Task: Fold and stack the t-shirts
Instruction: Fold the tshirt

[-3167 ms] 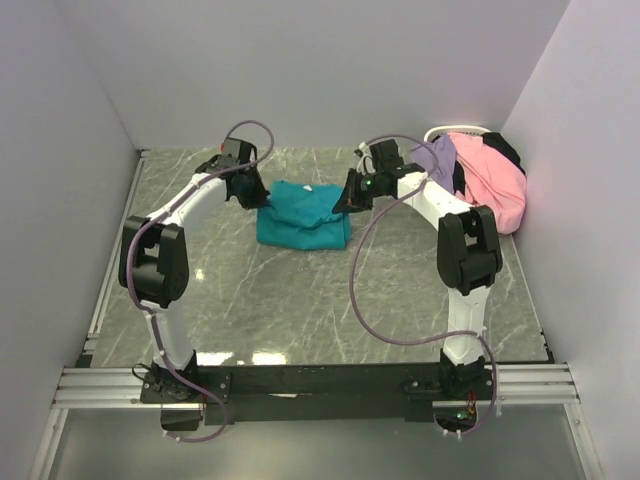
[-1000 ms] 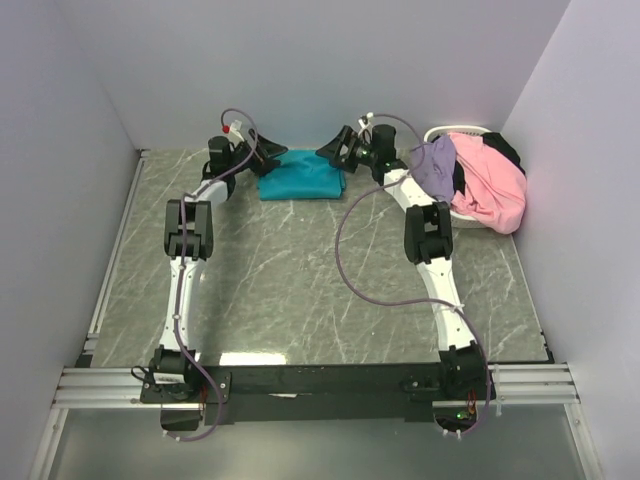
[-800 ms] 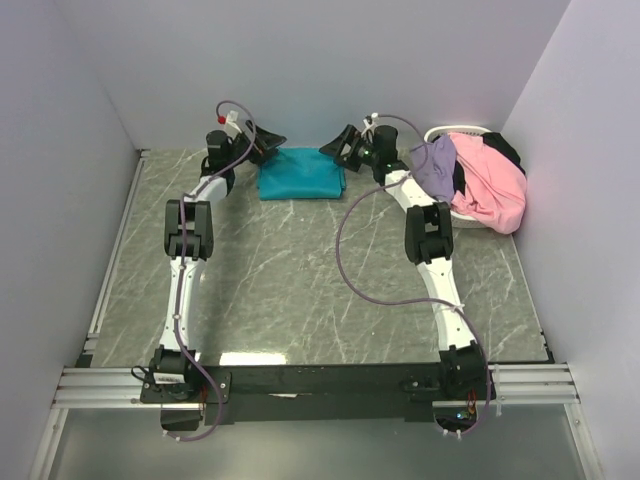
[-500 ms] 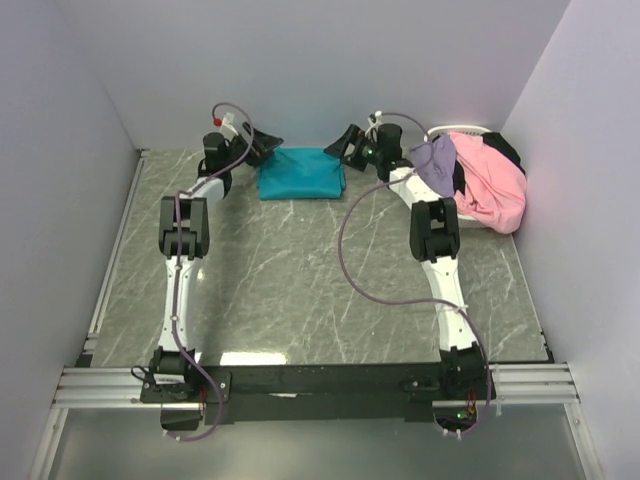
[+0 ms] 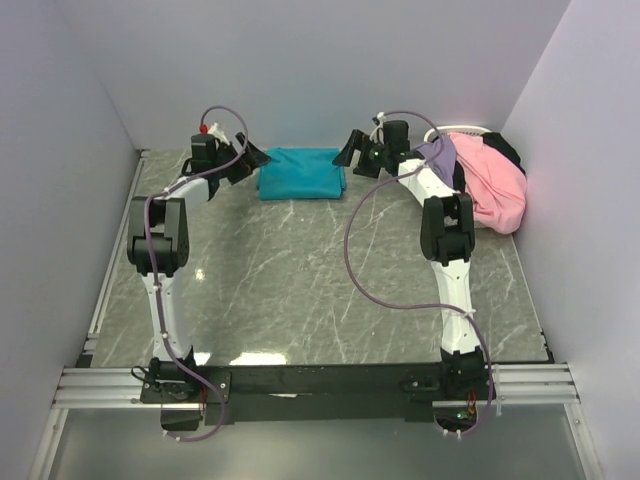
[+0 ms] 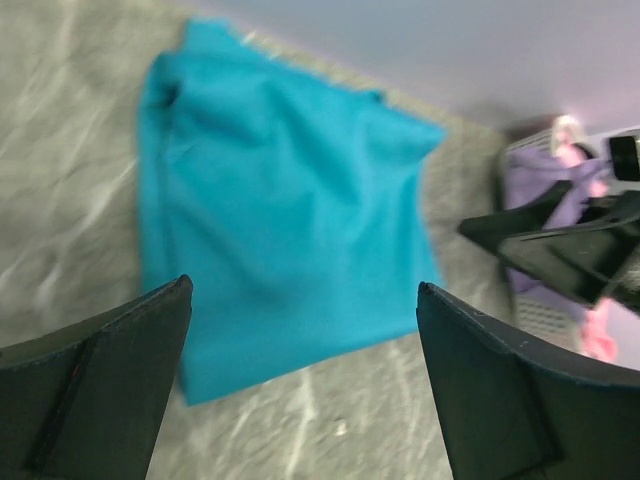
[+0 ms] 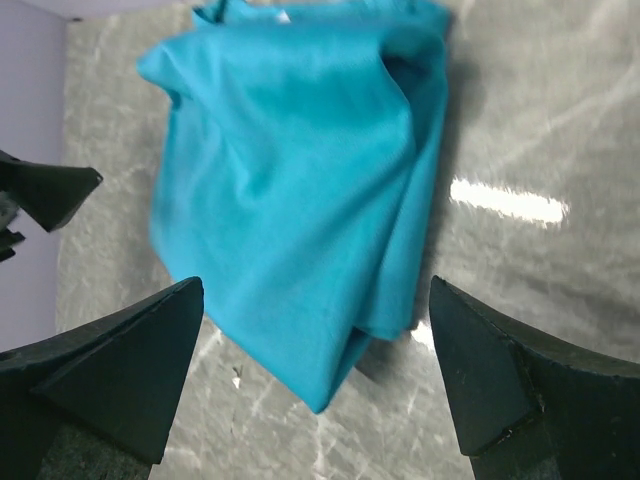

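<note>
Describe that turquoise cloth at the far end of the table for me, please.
It is a teal t-shirt of soft, plain cloth, folded into a rough rectangle with a few creases and slightly uneven edges. It lies flat on the grey marbled table, close to the back wall. Nothing rests on top of it. Open jaws stand on either side of it, one pair per arm, and neither seems to touch it.

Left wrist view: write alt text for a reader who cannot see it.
A folded teal t-shirt lies on a grey marbled table by the back wall, framed between the two dark fingers of the open left gripper. At the right edge are the right gripper and lavender cloth.
</note>
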Robot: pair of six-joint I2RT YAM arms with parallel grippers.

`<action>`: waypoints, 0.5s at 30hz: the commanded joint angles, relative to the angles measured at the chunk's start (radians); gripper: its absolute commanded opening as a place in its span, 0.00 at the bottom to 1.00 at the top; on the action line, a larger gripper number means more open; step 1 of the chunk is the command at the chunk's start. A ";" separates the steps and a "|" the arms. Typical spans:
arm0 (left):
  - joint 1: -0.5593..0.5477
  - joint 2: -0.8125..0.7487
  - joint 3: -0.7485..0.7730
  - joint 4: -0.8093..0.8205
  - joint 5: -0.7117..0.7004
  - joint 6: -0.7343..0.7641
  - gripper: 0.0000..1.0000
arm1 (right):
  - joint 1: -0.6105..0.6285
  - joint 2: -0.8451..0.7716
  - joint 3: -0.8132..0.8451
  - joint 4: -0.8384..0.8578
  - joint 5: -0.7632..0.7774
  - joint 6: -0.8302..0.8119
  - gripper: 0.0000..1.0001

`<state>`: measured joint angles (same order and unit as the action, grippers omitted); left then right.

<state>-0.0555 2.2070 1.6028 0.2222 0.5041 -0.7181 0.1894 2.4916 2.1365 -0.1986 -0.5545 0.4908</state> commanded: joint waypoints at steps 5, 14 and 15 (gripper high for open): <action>-0.006 0.069 0.034 -0.178 -0.101 0.111 0.99 | -0.007 0.052 0.106 -0.128 -0.015 -0.029 1.00; -0.018 0.152 0.152 -0.325 -0.164 0.138 0.99 | -0.005 0.133 0.163 -0.177 -0.071 0.020 1.00; -0.023 0.158 0.158 -0.331 -0.162 0.137 0.99 | -0.002 0.145 0.163 -0.176 -0.076 0.032 1.00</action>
<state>-0.0635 2.3188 1.7161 -0.0147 0.3756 -0.6136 0.1894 2.6007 2.2608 -0.3450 -0.5865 0.4911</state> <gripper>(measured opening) 0.994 0.996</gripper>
